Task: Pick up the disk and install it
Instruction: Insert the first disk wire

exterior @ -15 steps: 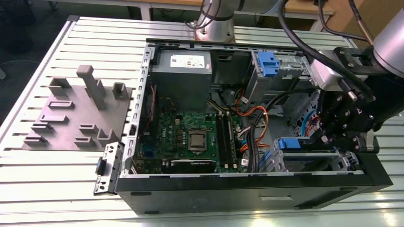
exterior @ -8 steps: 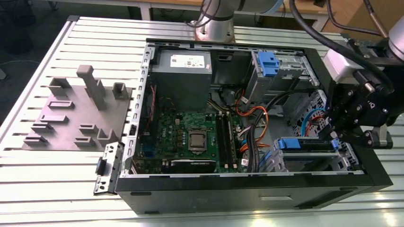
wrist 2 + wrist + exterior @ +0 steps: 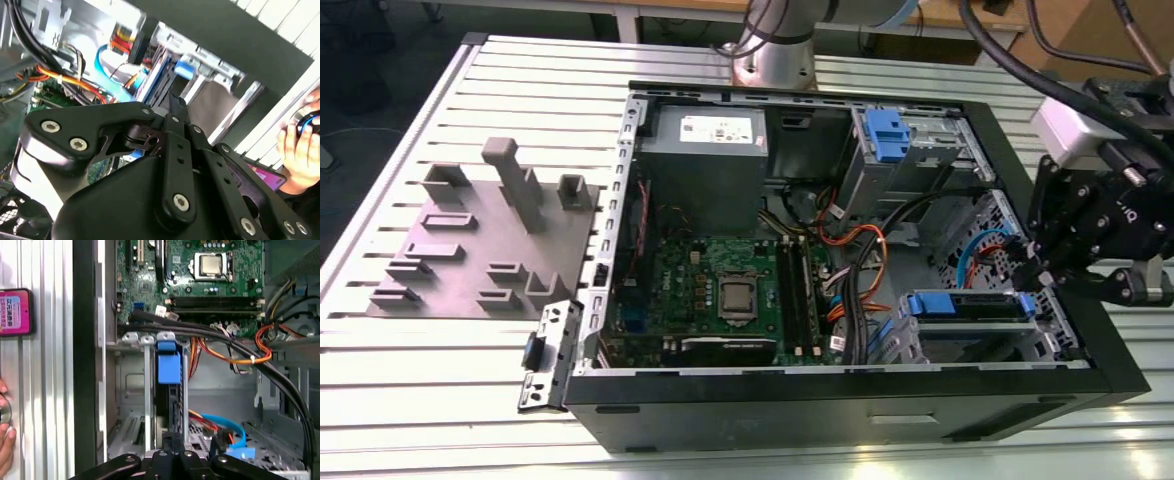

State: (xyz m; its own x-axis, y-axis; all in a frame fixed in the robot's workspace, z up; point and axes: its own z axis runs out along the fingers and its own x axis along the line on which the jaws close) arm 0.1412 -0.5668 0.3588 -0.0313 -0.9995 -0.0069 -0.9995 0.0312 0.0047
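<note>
The disk [image 3: 970,305] sits on edge in the lower drive bay of the open computer case [image 3: 761,410]. In the exterior view that is at about four o'clock of the case interior. Its blue bracket faces out toward the open side, probably because the bracket is what guides it down the bay's rails.

The tool [image 3: 1027,272] hangs over the case's three o'clock wall and points into that bay. In the first wrist view the tool [image 3: 173,436] lines up with the disk [image 3: 169,367] and is very near or touching its dark end. It stands shut and does not grip the drive. The second wrist view also shows the tool [image 3: 176,102] aimed at the blue bracket [image 3: 186,67].

Room is tight. Metal bay walls flank the disk closely on both sides. A bundle of orange and black cables [image 3: 854,250] runs at nine o'clock from the bay, between it and the motherboard [image 3: 720,290]. A blue data cable [image 3: 225,425] loops just beside the tool. The case rim lies right under the wrist, so the free path looks to be straight along the slot.

Outside the case, a person's hand [image 3: 300,150] rests on the desk [image 3: 400,380] near a pink phone [image 3: 15,312].
</note>
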